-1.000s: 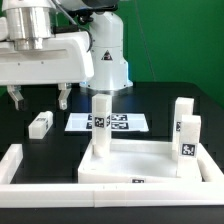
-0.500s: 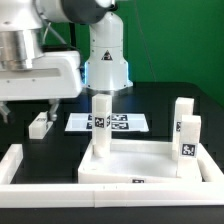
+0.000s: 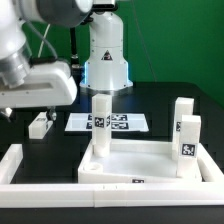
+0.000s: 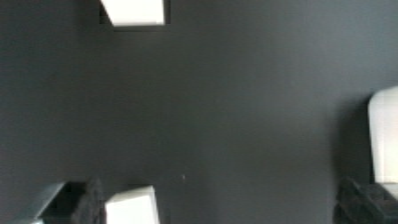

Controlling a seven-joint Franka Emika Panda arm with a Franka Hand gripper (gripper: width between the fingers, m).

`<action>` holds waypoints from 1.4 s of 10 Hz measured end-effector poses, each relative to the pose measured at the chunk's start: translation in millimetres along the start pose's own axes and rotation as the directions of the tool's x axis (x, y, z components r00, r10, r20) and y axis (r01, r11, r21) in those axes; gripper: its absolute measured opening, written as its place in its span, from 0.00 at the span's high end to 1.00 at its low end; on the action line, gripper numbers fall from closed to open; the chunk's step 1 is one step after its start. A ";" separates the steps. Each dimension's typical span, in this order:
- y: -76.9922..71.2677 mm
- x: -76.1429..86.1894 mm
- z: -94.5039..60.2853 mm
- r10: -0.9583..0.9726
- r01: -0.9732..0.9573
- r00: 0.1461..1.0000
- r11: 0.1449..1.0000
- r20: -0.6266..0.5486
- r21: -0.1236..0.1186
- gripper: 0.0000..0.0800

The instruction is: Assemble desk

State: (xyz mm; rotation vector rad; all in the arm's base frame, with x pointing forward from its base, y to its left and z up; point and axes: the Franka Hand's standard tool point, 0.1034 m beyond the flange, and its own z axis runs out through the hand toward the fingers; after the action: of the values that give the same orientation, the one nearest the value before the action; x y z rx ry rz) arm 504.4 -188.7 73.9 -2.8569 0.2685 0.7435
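Observation:
The white tabletop panel (image 3: 140, 162) lies inside the border wall with three white leg blocks standing on it: one at its far left corner (image 3: 101, 125) and two on its right side (image 3: 181, 114) (image 3: 189, 138). A fourth leg block (image 3: 40, 124) lies loose on the black table at the exterior view's left. My gripper (image 3: 30, 108) hangs just above and behind that loose block, partly cut off by the frame edge. In the wrist view the gripper (image 4: 217, 205) is open, with a white block (image 4: 134, 206) beside one dark finger (image 4: 63, 200).
The marker board (image 3: 120, 122) lies flat behind the panel. The low white border wall (image 3: 20, 165) runs along the front and left. The robot's white base (image 3: 105, 60) stands at the back. More white pieces show at the wrist view's edges (image 4: 134, 11) (image 4: 382, 130).
The arm has swung toward the exterior view's left and tilted, bringing the gripper over the loose leg block. The jaws stay open. The desk parts have not moved.

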 end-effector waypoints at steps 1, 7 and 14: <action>5.1 -7.4 4.8 -0.003 0.003 0.993 1.000 0.114 0.000 0.19; 5.6 -10.5 13.6 0.019 -0.015 0.949 1.000 0.314 -0.015 0.19; 26.0 -40.2 54.3 0.046 -0.044 0.912 0.999 0.408 -0.013 0.19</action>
State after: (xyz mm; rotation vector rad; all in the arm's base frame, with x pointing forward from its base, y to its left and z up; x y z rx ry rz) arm 439.0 -197.0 43.8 -2.6179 0.2707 1.3229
